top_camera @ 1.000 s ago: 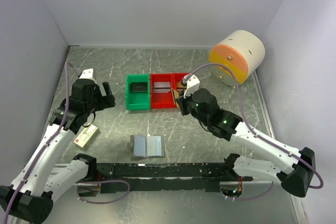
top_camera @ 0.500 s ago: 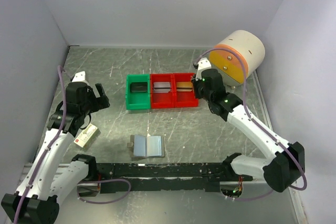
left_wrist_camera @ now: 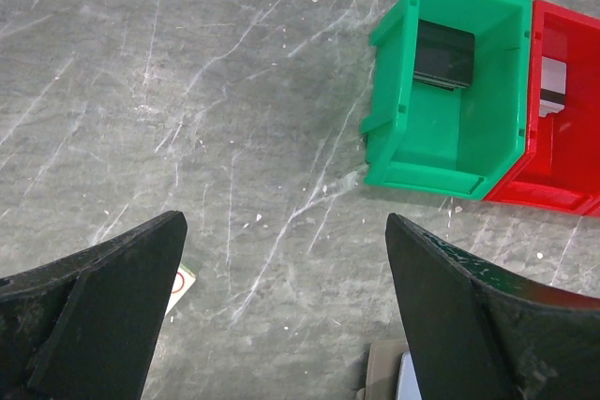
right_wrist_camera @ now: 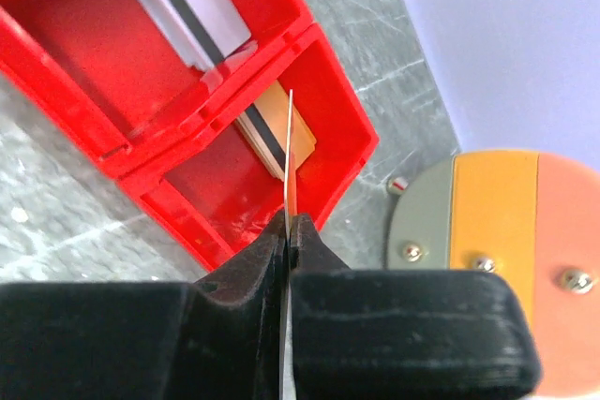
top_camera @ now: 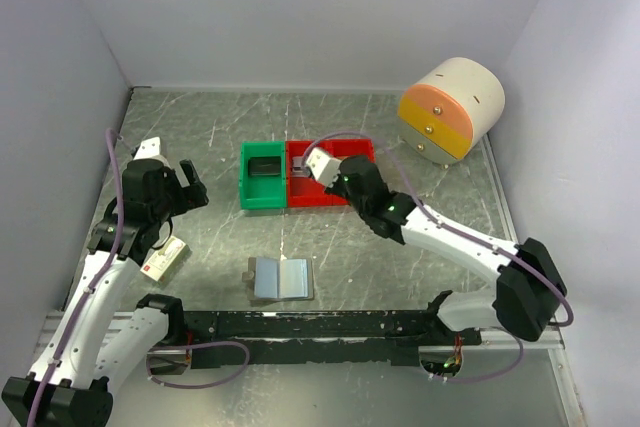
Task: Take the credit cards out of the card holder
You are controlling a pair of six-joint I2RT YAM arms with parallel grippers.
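Now, the right gripper (right_wrist_camera: 289, 222), clamped on a card (right_wrist_camera: 292, 152) above the red bin (right_wrist_camera: 202, 180), should lower it inside before releasing; the left gripper (left_wrist_camera: 283, 222), left of that bin, gapes empty.

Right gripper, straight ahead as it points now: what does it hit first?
Likely the red bin with a striped card in it; the right gripper leads with its held card. Depth unclear.
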